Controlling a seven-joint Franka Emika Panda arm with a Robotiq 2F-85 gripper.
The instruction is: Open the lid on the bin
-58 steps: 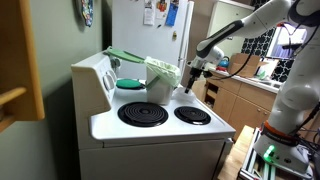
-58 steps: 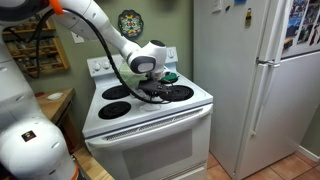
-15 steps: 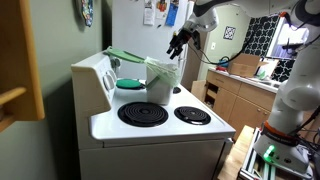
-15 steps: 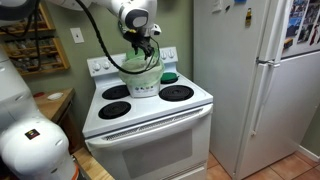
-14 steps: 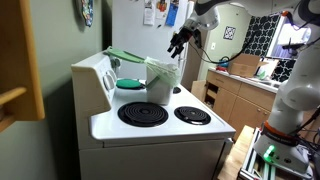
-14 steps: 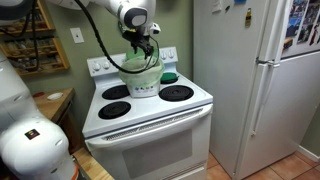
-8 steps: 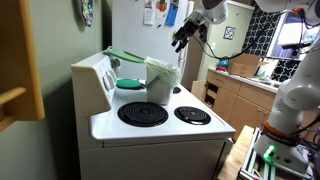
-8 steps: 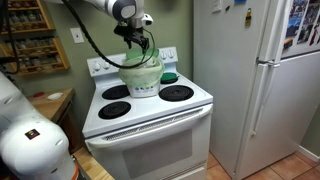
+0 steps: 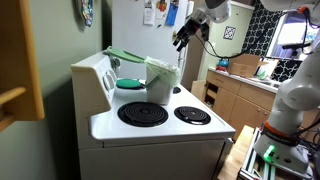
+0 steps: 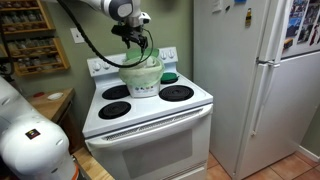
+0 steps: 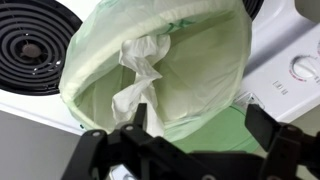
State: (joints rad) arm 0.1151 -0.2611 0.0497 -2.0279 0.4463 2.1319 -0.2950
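Observation:
The bin [image 9: 160, 82] [image 10: 141, 76] stands on the back of the white stove, pale with a thin liner bag in it. From above its mouth [image 11: 150, 60] shows uncovered, with crumpled white plastic inside. The light-green lid [image 9: 124, 55] [image 11: 215, 132] is swung back from the rim and lies about level over the stove's back panel. My gripper [image 9: 181, 38] [image 10: 135, 40] [image 11: 203, 125] hangs above the bin, apart from it. It is open, its dark fingers [image 11: 268, 125] spread wide with nothing between them.
A round teal dish [image 9: 130, 84] [image 10: 170, 76] sits on a back burner beside the bin. Two coil burners [image 9: 143, 114] lie at the front. A white fridge [image 10: 250, 80] stands next to the stove, and kitchen counters [image 9: 240, 92] lie beyond.
The gripper has risen much higher above the bin and its jaws have spread wider. The bin and its swung-back lid have not moved.

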